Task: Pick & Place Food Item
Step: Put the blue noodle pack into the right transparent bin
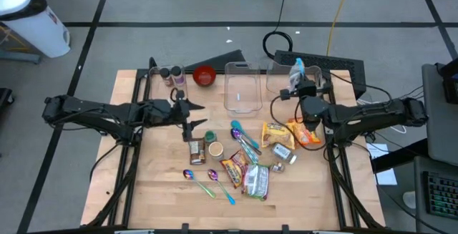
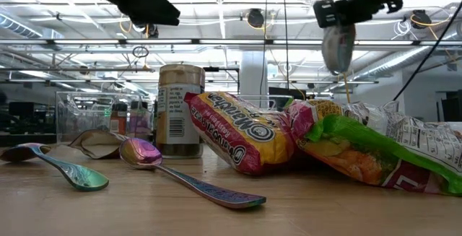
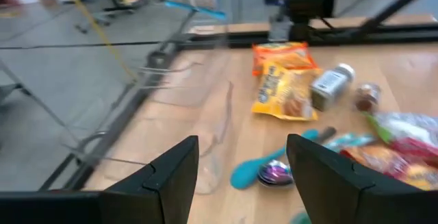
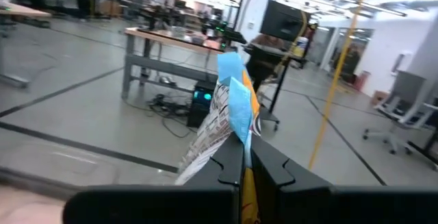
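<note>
My right gripper (image 1: 299, 84) is at the table's far right, beside the clear container (image 1: 241, 87), shut on a small food packet (image 4: 229, 107) with a blue end and white printed faces. In the low view the packet (image 2: 338, 47) hangs high above the table. My left gripper (image 3: 239, 176) is open over the table's left middle (image 1: 193, 112), with nothing between its fingers. Other food packets (image 1: 293, 132) and a noodle packet (image 2: 242, 131) lie flat on the wooden table. My right gripper pinches the packet's two flat faces (image 4: 239, 152) between its two fingers. The blue end (image 4: 231, 70) sticks out beyond the fingertips. The packet is lifted clear of the table and of the container.
At the far edge stand a red bowl (image 1: 205, 75) and small jars (image 1: 172, 75). Mid-table lie spoons (image 1: 243, 137), a spice jar (image 1: 197, 149), a tin (image 1: 215, 148) and several packets (image 1: 255, 180). Black equipment (image 1: 336, 66) stands beyond the far right corner.
</note>
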Robot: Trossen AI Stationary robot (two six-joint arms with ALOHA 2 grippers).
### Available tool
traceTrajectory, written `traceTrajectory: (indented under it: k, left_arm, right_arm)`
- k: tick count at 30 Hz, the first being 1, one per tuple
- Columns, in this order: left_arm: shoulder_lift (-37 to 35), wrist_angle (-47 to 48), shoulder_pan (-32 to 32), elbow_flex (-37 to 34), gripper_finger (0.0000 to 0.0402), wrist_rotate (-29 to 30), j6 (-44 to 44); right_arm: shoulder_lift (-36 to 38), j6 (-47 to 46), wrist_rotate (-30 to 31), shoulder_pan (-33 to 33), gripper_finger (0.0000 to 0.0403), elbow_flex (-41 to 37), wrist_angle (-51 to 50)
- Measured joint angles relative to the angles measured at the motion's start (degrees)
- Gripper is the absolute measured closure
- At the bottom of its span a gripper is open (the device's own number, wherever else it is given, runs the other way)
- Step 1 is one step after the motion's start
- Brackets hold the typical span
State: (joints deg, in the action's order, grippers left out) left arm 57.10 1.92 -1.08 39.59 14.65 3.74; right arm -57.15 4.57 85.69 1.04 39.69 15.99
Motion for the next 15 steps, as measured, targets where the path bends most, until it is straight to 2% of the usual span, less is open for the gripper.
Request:
traceTrajectory:
  k: [9, 15]
  left_arm:
    - [0.00, -2.21, 1.64, -4.92, 0.0172, -2.06, 1.76]
    - [0.00, -2.66, 4.60, -6.21, 0.0172, -9.17, 2.02]
  right_arm:
    - [6.45, 1.82, -0.35, 6.09, 0.0403, -3.42, 0.02]
    - [7.41, 5.92, -1.18, 10.05, 0.0403, -3.62, -0.37]
